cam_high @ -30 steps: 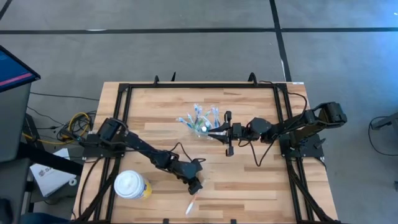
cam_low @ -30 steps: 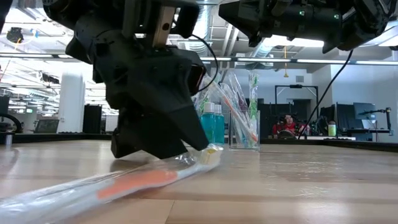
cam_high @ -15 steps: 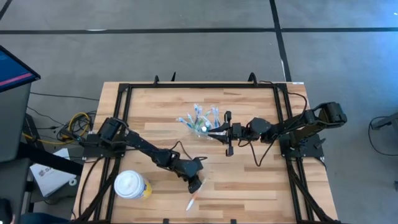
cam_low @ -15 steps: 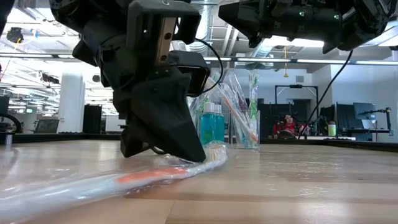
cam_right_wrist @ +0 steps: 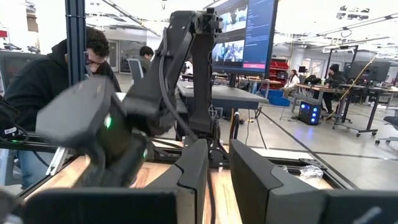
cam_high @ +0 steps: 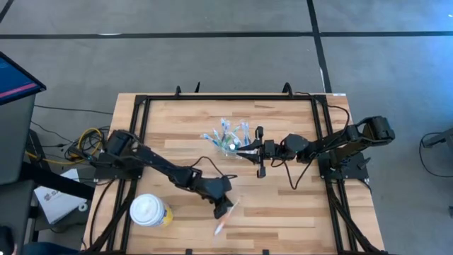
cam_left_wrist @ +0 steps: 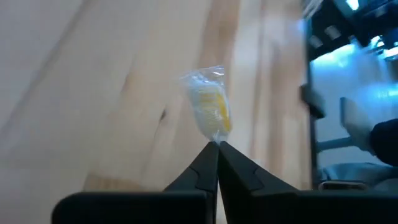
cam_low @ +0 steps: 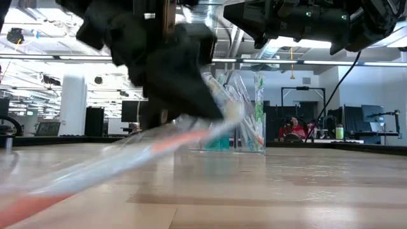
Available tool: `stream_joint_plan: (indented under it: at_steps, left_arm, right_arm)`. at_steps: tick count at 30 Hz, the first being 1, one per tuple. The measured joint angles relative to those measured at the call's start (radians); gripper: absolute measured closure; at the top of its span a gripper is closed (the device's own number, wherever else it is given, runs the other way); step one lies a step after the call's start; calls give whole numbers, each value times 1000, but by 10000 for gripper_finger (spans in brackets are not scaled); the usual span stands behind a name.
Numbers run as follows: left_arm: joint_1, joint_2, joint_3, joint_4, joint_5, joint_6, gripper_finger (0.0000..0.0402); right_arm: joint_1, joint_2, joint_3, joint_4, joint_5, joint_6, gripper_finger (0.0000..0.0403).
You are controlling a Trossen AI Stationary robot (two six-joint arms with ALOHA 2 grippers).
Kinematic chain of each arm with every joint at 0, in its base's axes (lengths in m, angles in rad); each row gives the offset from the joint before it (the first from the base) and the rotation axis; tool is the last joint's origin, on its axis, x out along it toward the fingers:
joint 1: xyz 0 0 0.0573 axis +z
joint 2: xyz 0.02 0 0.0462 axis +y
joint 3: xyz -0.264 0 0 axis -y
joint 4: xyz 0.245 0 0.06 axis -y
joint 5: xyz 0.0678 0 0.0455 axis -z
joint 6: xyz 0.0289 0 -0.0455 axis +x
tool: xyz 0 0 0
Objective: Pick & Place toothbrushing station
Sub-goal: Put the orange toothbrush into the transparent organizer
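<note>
- My left gripper [cam_high: 228, 210] pinches 1 wrapped toothbrush [cam_high: 226, 217], near the table's front edge, well short of the toothbrushing station [cam_high: 230, 139]
- Right gripper [cam_high: 249, 151] sits beside that station; its jaws are slightly open
- I'd lift slowly, keeping the wrapper from slipping

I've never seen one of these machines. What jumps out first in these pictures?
Most striking is the left gripper near the table's front edge, shut on one end of a plastic-wrapped toothbrush and tilting it off the wood. At the table's middle stands the clear toothbrushing station, bristling with blue and green brushes, with the right gripper right beside it. A white-lidded yellow cup sits at the front left corner.
</note>
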Motion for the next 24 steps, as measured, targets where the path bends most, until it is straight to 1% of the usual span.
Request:
stream_joint_plan:
  at_steps: [5,9,15,24]
  left_arm:
    - [0,-87,0,-18,-78,104,401]
    - [0,-152,0,-66,-152,174,401]
    - [0,-239,0,-125,-234,242,401]
    - [0,-369,0,-226,-391,325,401]
  right_arm:
    - [0,0,0,0,0,0,343]
    - [0,0,0,-1,0,0,343]
    - [0,0,0,-2,0,0,343]
    - [0,0,0,-6,0,0,343]
